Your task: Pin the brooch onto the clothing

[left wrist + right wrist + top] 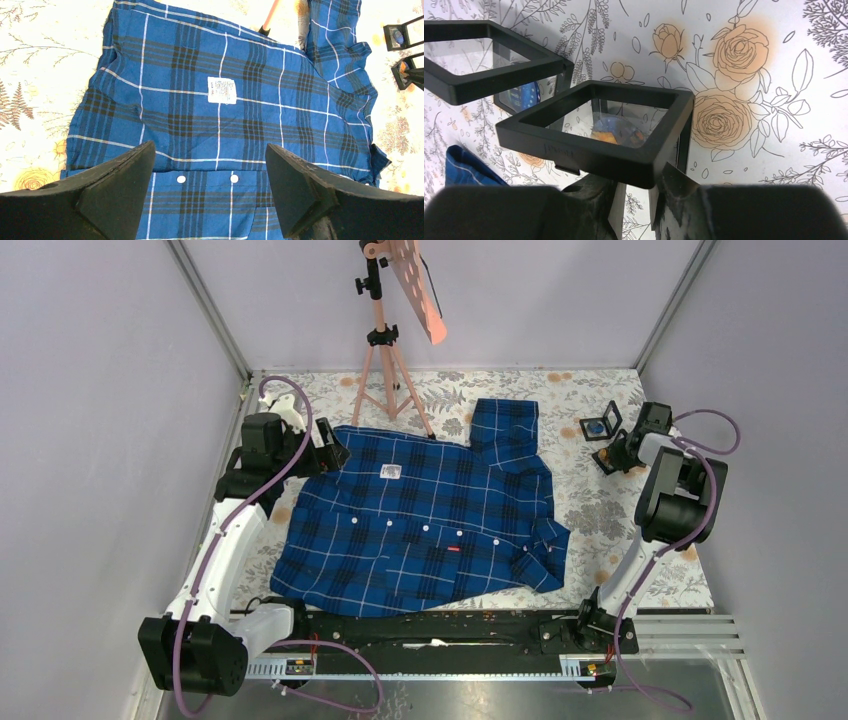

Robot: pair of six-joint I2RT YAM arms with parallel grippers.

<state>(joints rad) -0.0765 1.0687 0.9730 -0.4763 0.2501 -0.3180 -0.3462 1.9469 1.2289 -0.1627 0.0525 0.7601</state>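
We saw the plaid shirt (420, 530) lying flat in the middle of the floral tablecloth (600, 510). The left gripper (210, 147) hovered at its far left edge, jaws released. The right gripper (638, 195) was at a black display frame (594, 150) well to the right of the shirt; whether it grasped the frame, we could not tell.

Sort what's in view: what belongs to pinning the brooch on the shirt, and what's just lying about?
Job: shirt; near box holding an orange-and-blue piece, likely the brooch; right gripper at that box; left gripper, open at the shirt.
Lying about: far box with a blue piece; tripod; floral cloth.
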